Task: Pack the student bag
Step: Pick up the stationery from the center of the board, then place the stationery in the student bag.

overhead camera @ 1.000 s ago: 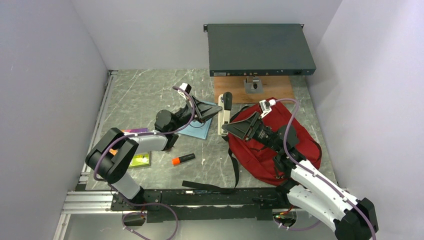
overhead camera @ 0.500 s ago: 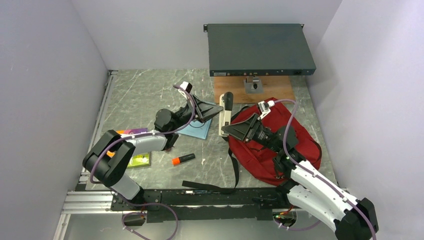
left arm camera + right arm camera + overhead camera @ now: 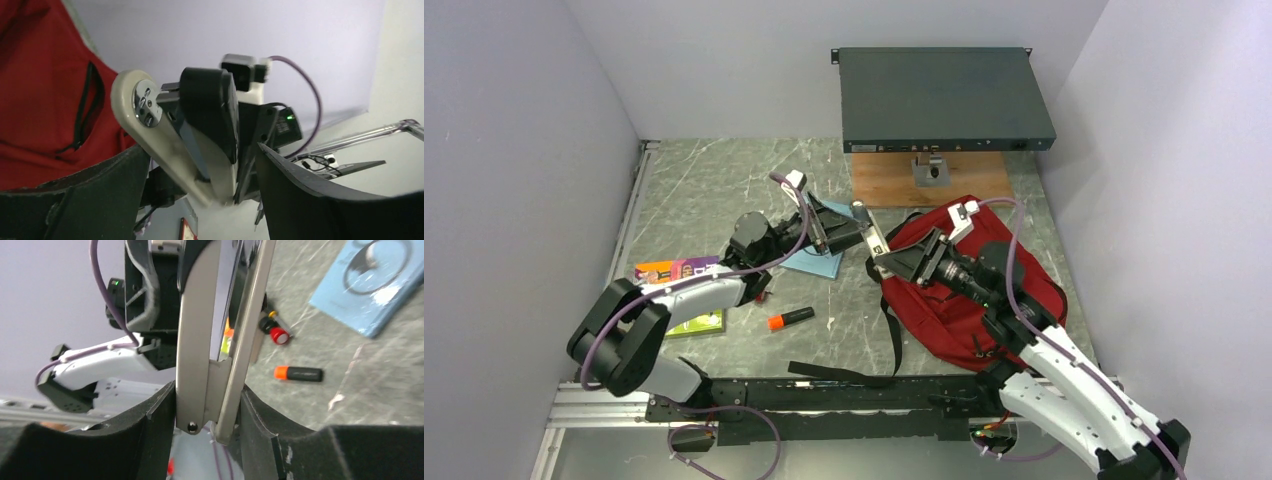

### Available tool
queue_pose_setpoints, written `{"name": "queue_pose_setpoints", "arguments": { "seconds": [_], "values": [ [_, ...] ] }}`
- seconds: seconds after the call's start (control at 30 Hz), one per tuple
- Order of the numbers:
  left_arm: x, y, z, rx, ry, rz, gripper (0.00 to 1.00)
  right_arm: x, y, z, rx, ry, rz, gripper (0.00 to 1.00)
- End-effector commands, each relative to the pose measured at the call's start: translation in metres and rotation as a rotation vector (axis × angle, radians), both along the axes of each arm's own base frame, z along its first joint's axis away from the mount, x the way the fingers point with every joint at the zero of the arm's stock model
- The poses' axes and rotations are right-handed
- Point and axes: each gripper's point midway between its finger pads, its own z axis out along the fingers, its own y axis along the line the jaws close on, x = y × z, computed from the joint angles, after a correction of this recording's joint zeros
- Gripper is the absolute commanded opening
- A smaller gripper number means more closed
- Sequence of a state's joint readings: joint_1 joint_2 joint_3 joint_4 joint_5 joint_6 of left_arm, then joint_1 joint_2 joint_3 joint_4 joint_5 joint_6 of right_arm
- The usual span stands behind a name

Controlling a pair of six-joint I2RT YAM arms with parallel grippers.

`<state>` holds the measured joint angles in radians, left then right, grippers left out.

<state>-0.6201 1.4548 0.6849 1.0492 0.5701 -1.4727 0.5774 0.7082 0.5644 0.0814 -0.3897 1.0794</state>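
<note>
Grey marbled tabletop [image 3: 714,190] bears the student bag [image 3: 924,300] lying flat on its right half, while just left of it the right gripper [image 3: 205,395] clamps a cream-and-black stapler [image 3: 200,340] and the left gripper [image 3: 200,150] stands wide, fingers either side of that stapler.
</note>
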Motion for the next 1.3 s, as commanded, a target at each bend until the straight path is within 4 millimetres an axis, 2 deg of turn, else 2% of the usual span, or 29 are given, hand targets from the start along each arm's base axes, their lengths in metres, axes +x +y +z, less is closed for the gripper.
{"name": "queue_pose_setpoints", "arguments": {
  "seconds": [0.0, 0.13, 0.2, 0.27, 0.33, 0.4, 0.47, 0.57, 0.63, 0.7, 0.8, 0.93, 1.07, 1.17, 1.27],
  "values": [
    [0.000, 0.009, -0.017, 0.153, -0.065, 0.041, 0.81, 0.007, -0.038, 0.024, -0.171, -0.121, -0.177, 0.00],
    [0.006, 0.008, -0.046, 0.287, -0.034, 0.063, 0.80, 0.011, -0.080, 0.012, -0.340, -0.098, -0.350, 0.00],
    [0.005, 0.003, -0.049, 0.337, -0.062, 0.073, 0.79, 0.012, -0.105, 0.005, -0.436, -0.069, -0.451, 0.00],
    [-0.001, -0.014, -0.050, 0.423, -0.145, 0.070, 0.78, 0.010, -0.138, -0.013, -0.565, 0.013, -0.568, 0.00],
    [-0.011, -0.039, -0.052, 0.543, -0.273, 0.050, 0.79, 0.006, -0.170, -0.029, -0.690, 0.081, -0.688, 0.00],
    [-0.021, -0.067, -0.057, 0.631, -0.359, 0.014, 0.78, -0.002, -0.190, -0.040, -0.760, 0.143, -0.752, 0.00],
    [-0.019, -0.087, -0.064, 0.649, -0.379, -0.010, 0.74, -0.003, -0.195, -0.044, -0.768, 0.147, -0.773, 0.00],
    [-0.009, -0.099, -0.071, 0.623, -0.368, 0.007, 0.69, -0.001, -0.203, -0.058, -0.761, 0.198, -0.844, 0.00],
    [-0.008, -0.106, -0.071, 0.605, -0.367, 0.001, 0.68, 0.001, -0.213, -0.059, -0.758, 0.217, -0.920, 0.00],
    [-0.008, -0.113, -0.067, 0.574, -0.410, -0.002, 0.67, 0.003, -0.224, -0.049, -0.782, 0.207, -0.983, 0.00],
    [-0.007, -0.131, -0.064, 0.552, -0.496, -0.011, 0.70, 0.002, -0.251, -0.018, -0.873, 0.191, -1.116, 0.00],
    [-0.010, -0.171, -0.078, 0.603, -0.589, -0.078, 0.69, -0.007, -0.278, -0.001, -0.959, 0.174, -1.233, 0.00],
    [-0.004, -0.201, -0.099, 0.701, -0.639, -0.023, 0.53, -0.012, -0.283, 0.001, -0.933, 0.152, -1.243, 0.00],
    [0.002, -0.218, -0.116, 0.735, -0.654, -0.018, 0.51, -0.017, -0.278, -0.007, -0.877, 0.180, -1.218, 0.00],
    [0.008, -0.232, -0.125, 0.796, -0.701, 0.025, 0.53, -0.025, -0.280, -0.012, -0.826, 0.208, -1.230, 0.00]
  ]
}}
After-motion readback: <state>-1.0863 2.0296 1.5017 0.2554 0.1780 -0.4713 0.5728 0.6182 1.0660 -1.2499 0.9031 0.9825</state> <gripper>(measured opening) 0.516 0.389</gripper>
